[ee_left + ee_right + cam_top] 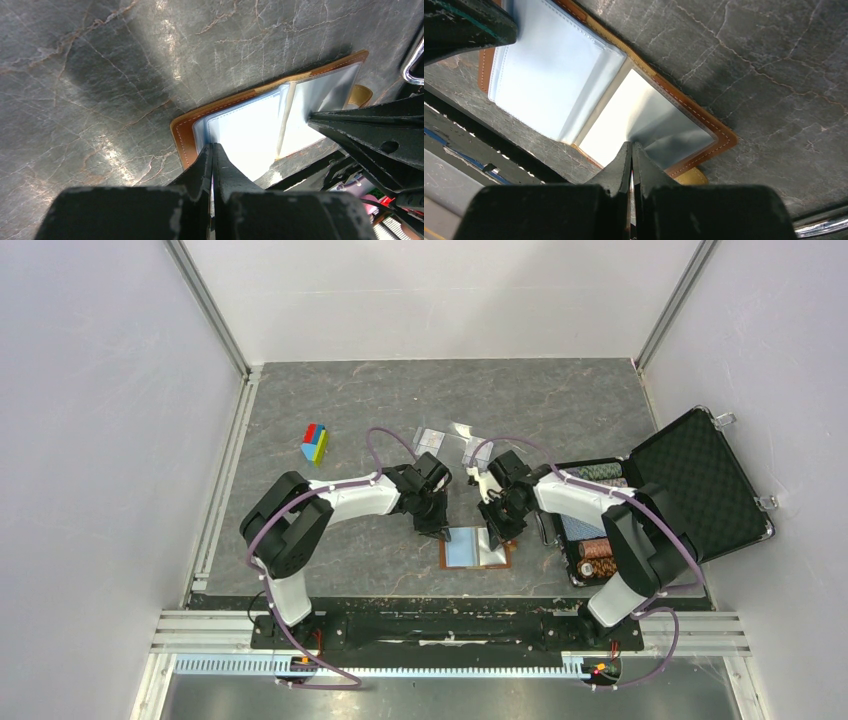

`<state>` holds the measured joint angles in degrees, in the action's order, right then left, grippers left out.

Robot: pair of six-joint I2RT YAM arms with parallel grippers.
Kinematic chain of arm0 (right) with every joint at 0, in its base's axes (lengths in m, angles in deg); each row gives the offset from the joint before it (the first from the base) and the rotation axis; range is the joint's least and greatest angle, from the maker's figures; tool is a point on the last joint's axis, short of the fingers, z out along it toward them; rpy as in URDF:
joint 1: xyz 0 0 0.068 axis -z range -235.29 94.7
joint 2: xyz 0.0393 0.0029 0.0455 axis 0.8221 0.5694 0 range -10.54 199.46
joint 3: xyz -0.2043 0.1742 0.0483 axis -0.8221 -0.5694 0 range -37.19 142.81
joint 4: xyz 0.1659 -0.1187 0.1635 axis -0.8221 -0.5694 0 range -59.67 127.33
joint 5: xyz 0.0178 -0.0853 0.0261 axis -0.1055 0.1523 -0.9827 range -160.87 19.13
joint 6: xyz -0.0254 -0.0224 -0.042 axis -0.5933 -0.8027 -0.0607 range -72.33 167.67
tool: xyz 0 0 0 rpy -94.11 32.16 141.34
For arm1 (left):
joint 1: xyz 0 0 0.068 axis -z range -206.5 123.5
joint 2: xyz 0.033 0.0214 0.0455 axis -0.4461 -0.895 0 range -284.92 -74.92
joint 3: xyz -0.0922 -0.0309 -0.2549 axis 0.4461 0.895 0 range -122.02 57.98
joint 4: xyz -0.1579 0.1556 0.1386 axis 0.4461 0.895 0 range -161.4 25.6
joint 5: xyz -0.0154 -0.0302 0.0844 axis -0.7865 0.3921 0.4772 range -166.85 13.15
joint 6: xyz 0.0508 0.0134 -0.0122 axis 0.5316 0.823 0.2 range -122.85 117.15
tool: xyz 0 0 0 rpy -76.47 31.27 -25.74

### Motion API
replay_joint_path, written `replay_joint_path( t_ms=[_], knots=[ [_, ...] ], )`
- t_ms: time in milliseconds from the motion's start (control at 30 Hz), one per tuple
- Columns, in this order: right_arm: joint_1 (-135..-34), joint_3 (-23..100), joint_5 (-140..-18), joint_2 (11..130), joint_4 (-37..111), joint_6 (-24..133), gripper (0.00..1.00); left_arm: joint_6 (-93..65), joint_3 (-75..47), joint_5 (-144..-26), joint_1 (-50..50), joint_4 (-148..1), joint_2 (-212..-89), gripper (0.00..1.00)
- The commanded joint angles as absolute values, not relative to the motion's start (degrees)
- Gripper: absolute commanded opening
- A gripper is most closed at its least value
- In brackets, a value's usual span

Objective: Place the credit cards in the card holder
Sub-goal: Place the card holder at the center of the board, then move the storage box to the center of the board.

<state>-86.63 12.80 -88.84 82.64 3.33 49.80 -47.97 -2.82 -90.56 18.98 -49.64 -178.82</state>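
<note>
Two matching arms are showing off white shells, black joints and purple cabling.

The left arm (355,498) and right arm (580,498) are wearing glossy white casings between chunky black joint housings, with a purple cable (385,438) running along each. Small red and yellow wires (302,667) are peeking out below the bases (292,605). Up close, the left gripper (214,146) is showing matte black fingers (197,172) tapering to wedge tips, edges scuffed pale grey. The right gripper (631,145) is looking identical, a round hole (389,146) showing in one finger's flank.
</note>
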Motion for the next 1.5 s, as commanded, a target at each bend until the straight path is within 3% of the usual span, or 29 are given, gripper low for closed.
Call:
replay_joint_path(
  t_ms=[0,300,467,667,800,933,1033,1200,1467],
  knots=[
    [-86.3,7.3,-79.2,87.4,6.2,47.4,0.0,-48.0,-3.2,-88.7,19.2,-47.5,-180.6,0.02],
    [-83.9,9.5,-92.2,82.8,8.4,47.6,0.0,-46.2,-3.7,-89.9,19.2,-49.5,-178.3,0.03],
    [-83.5,13.8,-95.6,79.0,7.8,50.8,0.0,-46.0,-6.0,-90.8,19.2,-49.2,-176.5,0.13],
    [-83.1,18.8,-97.2,77.3,7.8,54.2,0.07,-45.7,-8.0,-89.6,19.2,-47.3,-172.9,0.3],
    [-81.5,21.5,-96.6,77.0,8.6,55.8,0.09,-45.1,-8.7,-87.9,19.2,-45.9,-170.7,0.36],
    [-78.5,24.9,-92.9,77.5,9.1,57.2,0.24,-44.5,-9.0,-85.8,19.1,-45.0,-168.6,0.41],
    [-76.0,28.3,-88.1,78.9,8.9,57.5,0.49,-43.8,-9.1,-84.6,19.1,-44.9,-167.0,0.46],
    [-73.0,33.7,-84.0,83.8,9.3,58.5,0.73,-43.0,-9.0,-83.3,19.1,-44.9,-164.6,0.51],
    [-72.6,43.6,-84.1,95.5,10.3,61.1,0.79,-42.4,-6.6,-82.1,18.9,-44.1,-161.6,0.53]
  ],
)
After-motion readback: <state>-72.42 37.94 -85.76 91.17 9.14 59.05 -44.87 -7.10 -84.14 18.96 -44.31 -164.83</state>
